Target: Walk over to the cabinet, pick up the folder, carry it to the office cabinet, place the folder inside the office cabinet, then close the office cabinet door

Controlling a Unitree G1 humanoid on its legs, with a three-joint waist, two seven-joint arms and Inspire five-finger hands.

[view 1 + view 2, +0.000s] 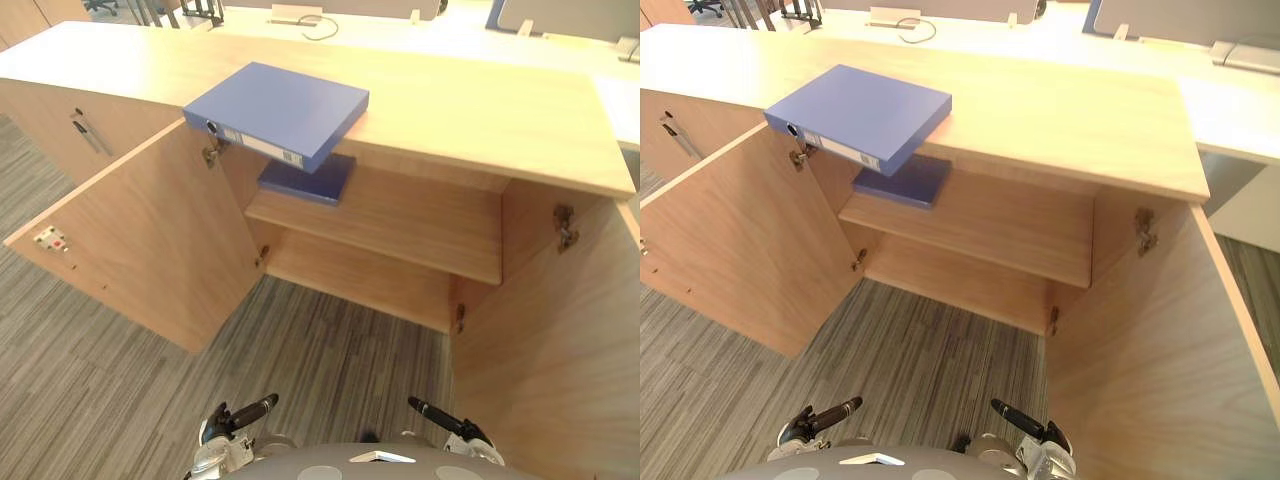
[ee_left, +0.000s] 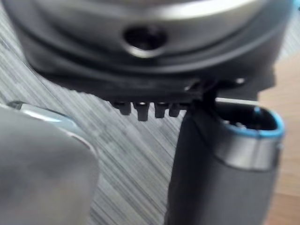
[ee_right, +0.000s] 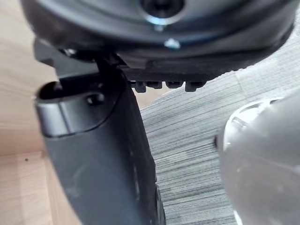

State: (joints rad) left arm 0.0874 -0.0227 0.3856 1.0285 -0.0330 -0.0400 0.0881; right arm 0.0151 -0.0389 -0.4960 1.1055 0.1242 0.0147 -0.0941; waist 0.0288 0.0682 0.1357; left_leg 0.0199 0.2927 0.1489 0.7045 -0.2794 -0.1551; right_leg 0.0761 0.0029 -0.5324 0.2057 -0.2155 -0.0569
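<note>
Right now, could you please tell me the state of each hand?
Left hand: open, fingers straight, holding nothing.
Right hand: open, fingers straight, holding nothing.

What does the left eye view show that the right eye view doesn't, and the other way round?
The left eye view adds the white catch plate on the inner face of the open left door. The right eye view adds the carpet beyond the open right door, below a white desk panel. Both share the blue folder lying on the cabinet top and overhanging its front edge, a second blue folder on the upper shelf, and the left hand and right hand held low.
</note>
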